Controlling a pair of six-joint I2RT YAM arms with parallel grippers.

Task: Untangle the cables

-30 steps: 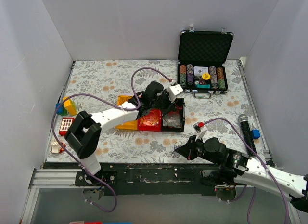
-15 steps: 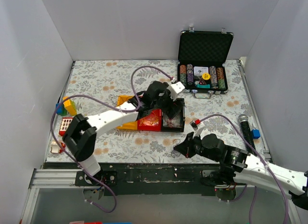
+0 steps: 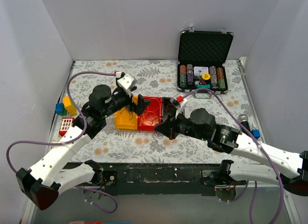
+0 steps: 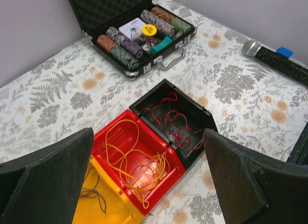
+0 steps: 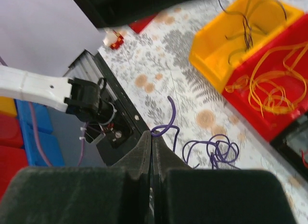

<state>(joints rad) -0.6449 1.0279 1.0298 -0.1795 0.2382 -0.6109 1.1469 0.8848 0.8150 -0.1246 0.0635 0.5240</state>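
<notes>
The table (image 3: 154, 72) carried a floral cloth. An open poker-chip case (image 3: 204, 50) stood at its far right.

Three bins sat side by side, touching, near the table's middle: yellow bin (image 4: 115, 204) at left, red bin (image 4: 115, 137) in the centre, black bin (image 4: 149, 106) at right.

The left gripper (image 4: 148, 137) hung above the bins, its fingers spread wide with nothing between them. In its wrist view the red and black bins lay straight below the gap.

The right gripper (image 5: 151, 137) was just to the near side of the red bin. Its fingers were pressed together. One purple strand (image 5: 169, 119) hung in a curve clear of the cloth, and its end was caught at the fingertips.

Cables, sorted by colour:
- yellow wires (image 4: 139, 164): loose loops inside the red bin.
- red wires (image 4: 168, 118): scattered loops across the floor of the black bin.
- dark wires (image 4: 94, 188): a few thin strands in the yellow bin.
- purple wires (image 5: 211, 149): a small loose tangle, just near of the red bin and beside the right gripper. I could not tell whether the pinched strand joined this tangle.

A microphone (image 4: 276, 62) lay near the right edge, with a small blue block (image 3: 255, 133) just beside it.
</notes>
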